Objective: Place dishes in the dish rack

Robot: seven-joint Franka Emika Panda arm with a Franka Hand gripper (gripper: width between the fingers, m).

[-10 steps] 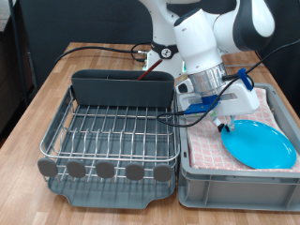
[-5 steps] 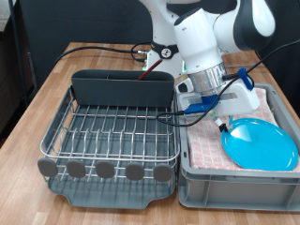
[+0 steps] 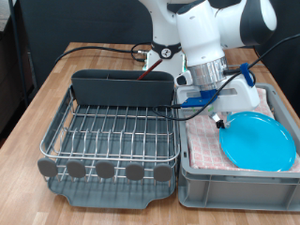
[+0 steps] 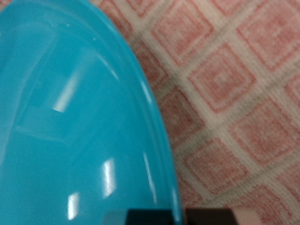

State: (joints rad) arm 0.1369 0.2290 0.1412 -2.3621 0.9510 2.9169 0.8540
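The round blue plate (image 3: pixel 257 141) is over the grey crate at the exterior view's right, tilted, with one edge lifted off the pink checked cloth. My gripper (image 3: pixel 221 121) is shut on the plate's rim on the side nearest the rack. In the wrist view the blue plate (image 4: pixel 75 122) fills most of the picture, and its rim runs down to a dark fingertip (image 4: pixel 211 217). The silver wire dish rack (image 3: pixel 112 131), with its dark grey caddy (image 3: pixel 122 89), stands empty but for a reddish-brown utensil in the caddy, to the exterior view's left of the crate. The white mug and the wooden spoon are out of view.
The grey crate (image 3: pixel 234 180) lined with pink checked cloth (image 3: pixel 202 141) stands right beside the rack's tray. Black cables (image 3: pixel 94 52) run over the wooden table (image 3: pixel 37 103) behind the rack. The arm's body stands above the crate's back edge.
The gripper has risen a little with the plate. The plate's edge has come up off the cloth and the plate now tilts more steeply.
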